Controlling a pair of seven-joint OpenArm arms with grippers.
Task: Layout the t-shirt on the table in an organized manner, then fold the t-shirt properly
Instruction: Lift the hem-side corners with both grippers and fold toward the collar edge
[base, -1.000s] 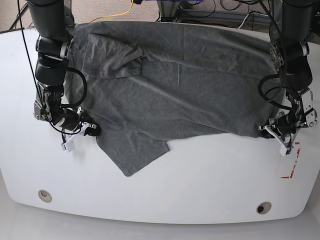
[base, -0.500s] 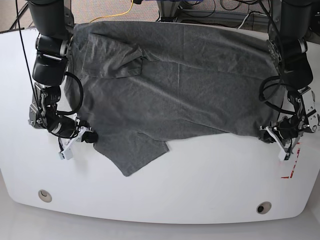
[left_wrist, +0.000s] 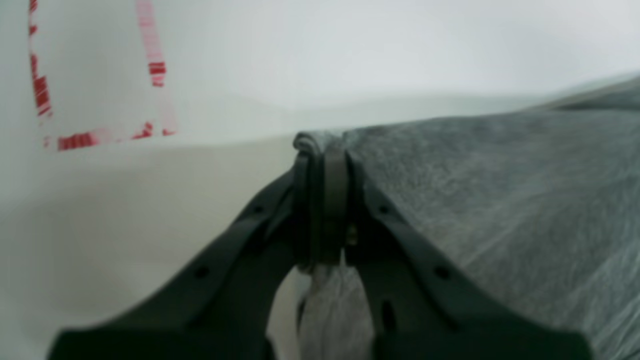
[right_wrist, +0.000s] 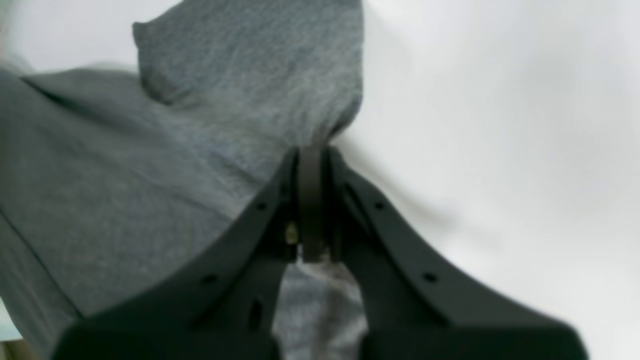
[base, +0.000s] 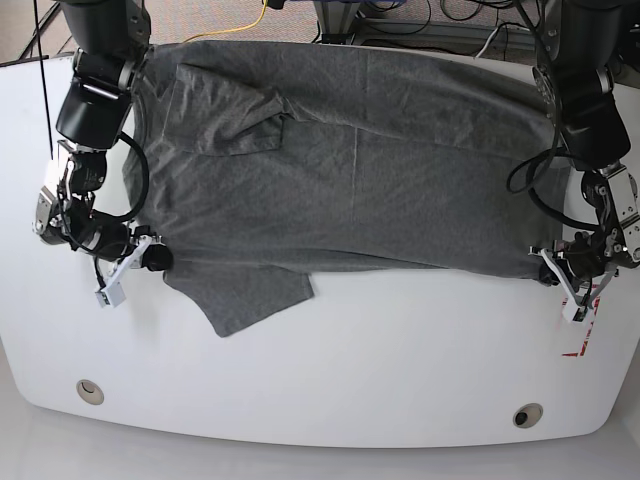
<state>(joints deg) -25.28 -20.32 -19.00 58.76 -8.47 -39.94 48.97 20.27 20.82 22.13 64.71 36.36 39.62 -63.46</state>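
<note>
The heather-grey t-shirt (base: 350, 170) lies spread over the far half of the white table (base: 400, 360), with one sleeve folded onto its body at the upper left and a flap (base: 245, 290) sticking out toward the front. On the right of the base view, my left gripper (base: 548, 272) is shut on the shirt's lower right corner; the left wrist view shows the gripper (left_wrist: 320, 150) pinching the t-shirt (left_wrist: 500, 190). At the left edge my right gripper (base: 155, 258) is shut on the lower left corner, and the right wrist view shows the gripper (right_wrist: 312, 152) clamping the t-shirt (right_wrist: 150, 175).
Red tape marks (base: 580, 345) lie just in front of my left gripper, also seen as red tape marks (left_wrist: 95, 137) in the left wrist view. Two grommet holes (base: 90, 390) (base: 527, 415) sit near the front edge. Cables (base: 400, 20) run behind the table.
Both grippers have moved up, the right one also slightly toward the table's left edge. The shirt's front edge has drawn straighter and the flap has shifted left.
</note>
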